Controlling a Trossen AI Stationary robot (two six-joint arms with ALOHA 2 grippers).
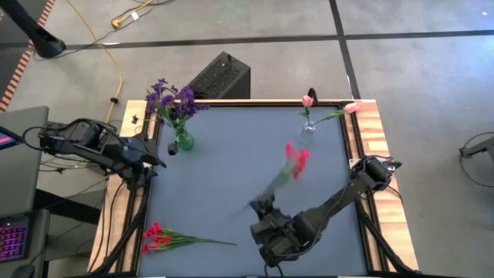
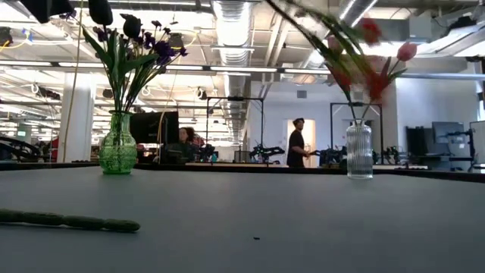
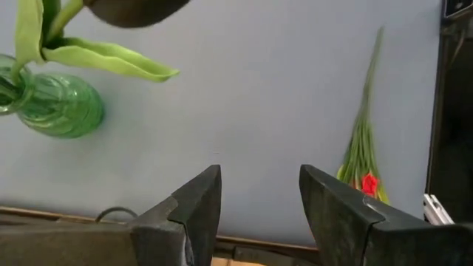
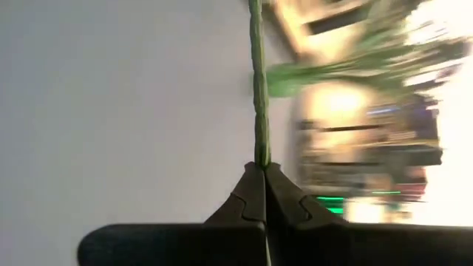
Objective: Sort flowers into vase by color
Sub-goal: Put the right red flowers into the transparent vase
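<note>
A red-blossomed spray [image 1: 293,161] hangs lifted above the middle of the grey table [image 1: 231,170], its blooms blurred and its green stem [image 4: 257,89] slanting down to the right gripper [image 1: 258,207], which is clenched tight on the stem's lower end near the table's front edge. In the right wrist view the two dark fingers [image 4: 251,196] meet with the stem pinched between them.

Another bunch of red flowers [image 1: 158,235] lies flat at the front left of the table. At the back left, a green glass vase [image 1: 184,141] holds the purple flowers [image 1: 170,99]. At the back right, a clear vase [image 1: 307,131] holds the pink tulips [image 1: 307,100].

The left gripper [image 1: 154,160] waits at the table's left edge just beside the green vase, its fingers [image 3: 196,210] released and apart, holding nothing.
</note>
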